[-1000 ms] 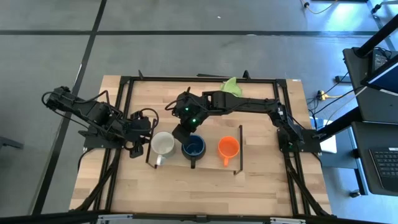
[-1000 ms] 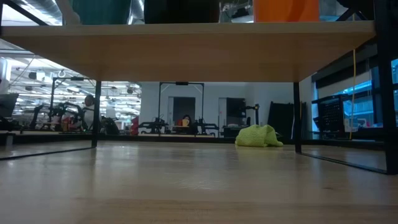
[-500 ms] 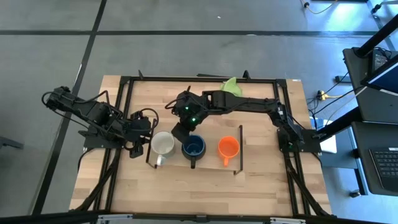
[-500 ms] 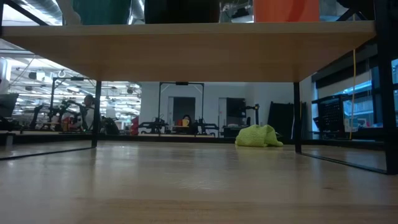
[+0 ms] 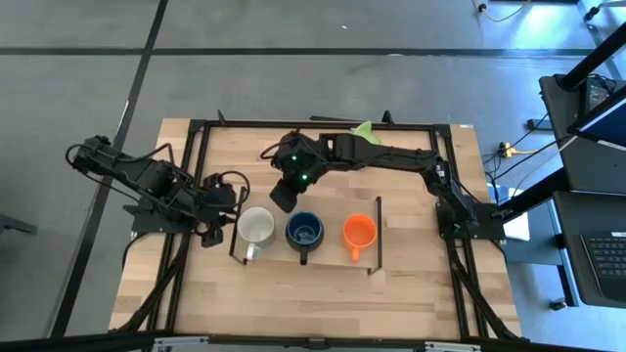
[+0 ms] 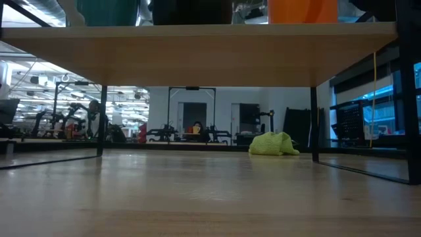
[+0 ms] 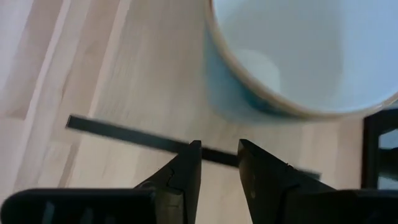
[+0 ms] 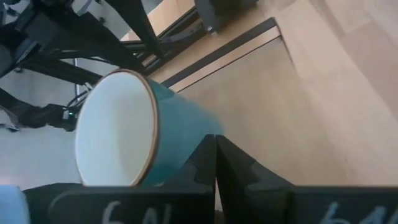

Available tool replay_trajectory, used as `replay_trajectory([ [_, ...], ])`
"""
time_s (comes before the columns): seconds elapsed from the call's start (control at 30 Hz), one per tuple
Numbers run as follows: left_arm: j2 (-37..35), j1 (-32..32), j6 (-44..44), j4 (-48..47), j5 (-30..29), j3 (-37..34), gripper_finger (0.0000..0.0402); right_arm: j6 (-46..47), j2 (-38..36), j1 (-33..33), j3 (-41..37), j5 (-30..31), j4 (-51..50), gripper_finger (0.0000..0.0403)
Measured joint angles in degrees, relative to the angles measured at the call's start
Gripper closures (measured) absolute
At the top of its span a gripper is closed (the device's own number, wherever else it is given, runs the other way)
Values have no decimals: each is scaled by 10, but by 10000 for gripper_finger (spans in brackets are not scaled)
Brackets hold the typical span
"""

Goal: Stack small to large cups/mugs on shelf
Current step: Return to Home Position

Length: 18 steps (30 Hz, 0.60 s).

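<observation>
Right hand [image 5: 282,199] withdrew — blue mug [image 5: 304,232] nearby.

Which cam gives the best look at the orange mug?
High view: the orange mug shows whole, rim and handle, on the shelf. Low view catches only its lower body. Neither wrist view shows it.

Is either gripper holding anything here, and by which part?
Nothing is held. The left gripper sits open and empty beside the white mug; the right gripper is shut on nothing near it.
</observation>
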Motion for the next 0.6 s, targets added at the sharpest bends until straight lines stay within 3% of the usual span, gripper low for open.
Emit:
replay_trajectory([
  [0.3,-26,0,19,-50,-43,4,302,-86,-4,-25,2,31,3,397],
  [0.4,-37,0,51,-31,-43,28,302,-152,-24,-24,2,37,25,397],
  [0.6,-82,1,134,18,-72,80,302,-304,-106,-12,3,116,93,397],
])
